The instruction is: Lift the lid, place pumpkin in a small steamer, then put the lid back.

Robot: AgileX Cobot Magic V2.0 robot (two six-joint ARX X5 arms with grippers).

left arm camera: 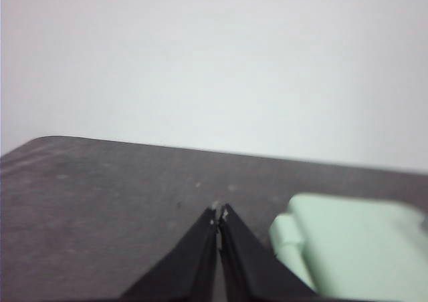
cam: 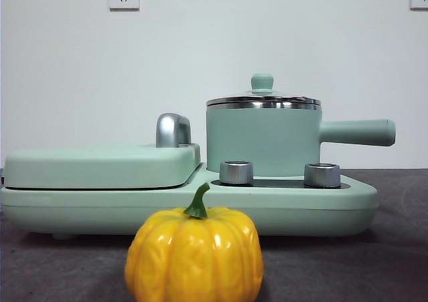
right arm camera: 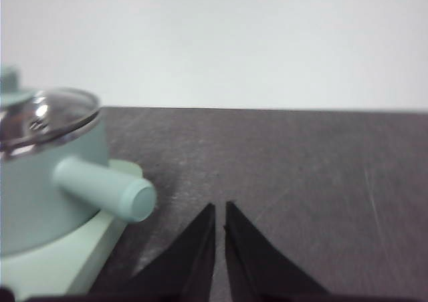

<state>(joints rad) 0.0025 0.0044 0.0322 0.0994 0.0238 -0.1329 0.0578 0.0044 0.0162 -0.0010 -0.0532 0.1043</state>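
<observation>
The glossy yellow-orange ribbed pumpkin sits on the table at 6 o'clock of the mint-green cylindrical steamer, whose round glass lid is still on. Left gripper and right gripper wait with jaws together; lifting the lid's knob comes first.

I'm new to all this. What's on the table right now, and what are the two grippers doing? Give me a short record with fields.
lid: resting on the steamer, mint knob up
small steamer: on the mint-green cooker base, side handle sticking out
pumpkin: on the dark table in front of the cooker, untouched
griddle cover: closed, beside the steamer
left gripper: shut, empty, near the griddle side
right gripper: shut, empty, near the steamer handle
</observation>
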